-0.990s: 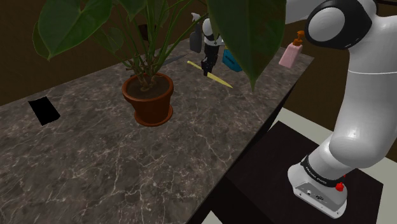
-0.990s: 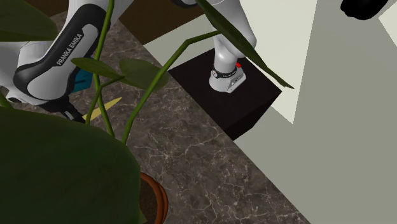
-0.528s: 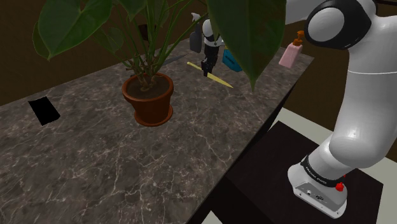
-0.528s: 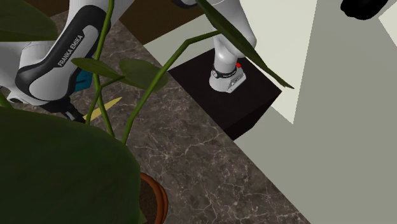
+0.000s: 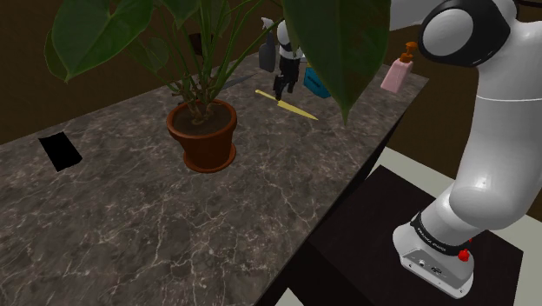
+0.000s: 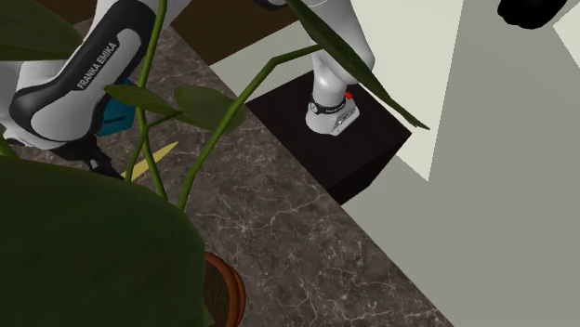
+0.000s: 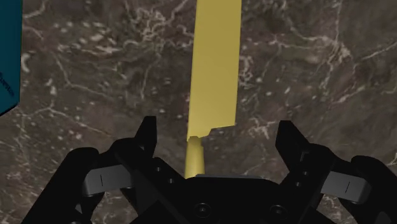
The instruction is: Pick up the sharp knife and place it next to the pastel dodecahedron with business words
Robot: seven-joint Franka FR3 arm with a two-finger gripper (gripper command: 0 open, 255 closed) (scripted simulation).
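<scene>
A yellow knife (image 7: 216, 70) lies flat on the dark marble counter (image 5: 130, 235). My black gripper (image 7: 219, 130) hangs just above its handle, open, with both fingers well clear of it on either side. In the shoulder view the gripper (image 5: 282, 87) is at the far end of the counter, over the knife (image 5: 297, 107). Just beyond the knife sits the teal dodecahedron (image 5: 314, 83), whose edge (image 7: 7, 57) appears beside the blade. In the second exterior view the knife's tip (image 6: 154, 158) pokes out past the hand, with the teal dodecahedron (image 6: 117, 119) close behind the arm.
A large potted plant (image 5: 207, 132) stands mid-counter, its leaves partly screening the hand. A pink soap bottle (image 5: 398, 73) stands at the counter's far corner. A flat black object (image 5: 59, 150) lies at the shoulder view's left. The counter edge runs beside the stand (image 5: 434, 252).
The fingers have spread off the knife handle, letting it go. The hand has lifted slightly, and the knife stays on the counter.
</scene>
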